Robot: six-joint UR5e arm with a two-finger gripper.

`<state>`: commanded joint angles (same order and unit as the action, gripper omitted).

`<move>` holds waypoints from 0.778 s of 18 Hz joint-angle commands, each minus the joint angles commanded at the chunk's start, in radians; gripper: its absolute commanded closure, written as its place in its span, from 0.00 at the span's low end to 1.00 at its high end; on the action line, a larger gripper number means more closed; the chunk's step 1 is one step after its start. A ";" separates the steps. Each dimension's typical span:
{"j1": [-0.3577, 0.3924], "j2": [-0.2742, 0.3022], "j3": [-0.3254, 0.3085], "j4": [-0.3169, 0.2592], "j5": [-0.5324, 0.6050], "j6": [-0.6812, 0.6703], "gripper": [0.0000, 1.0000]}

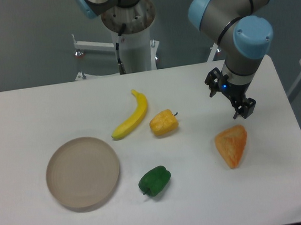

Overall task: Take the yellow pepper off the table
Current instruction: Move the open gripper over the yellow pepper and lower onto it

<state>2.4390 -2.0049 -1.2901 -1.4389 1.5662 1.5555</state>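
the yellow pepper [163, 122] lies on the table [29, 107] just right of the banana [131, 115], well apart from the gripper [229, 99], whose jaws look apart and empty; it seems light, smooth and lumpy, so grasp across its widest middle.

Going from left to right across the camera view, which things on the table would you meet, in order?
Beige plate → banana → green pepper → yellow pepper → orange wedge. The banana and green pepper overlap somewhat in their horizontal spans. The gripper hangs high above the wedge, over the white table.
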 joint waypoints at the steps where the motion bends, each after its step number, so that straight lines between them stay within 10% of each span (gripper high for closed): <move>1: 0.000 0.000 0.002 0.000 -0.002 0.000 0.00; 7: -0.008 0.009 -0.014 -0.014 -0.035 -0.037 0.00; 14: -0.100 0.077 -0.201 0.024 -0.090 -0.132 0.00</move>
<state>2.3394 -1.9283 -1.4907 -1.4144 1.4757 1.4235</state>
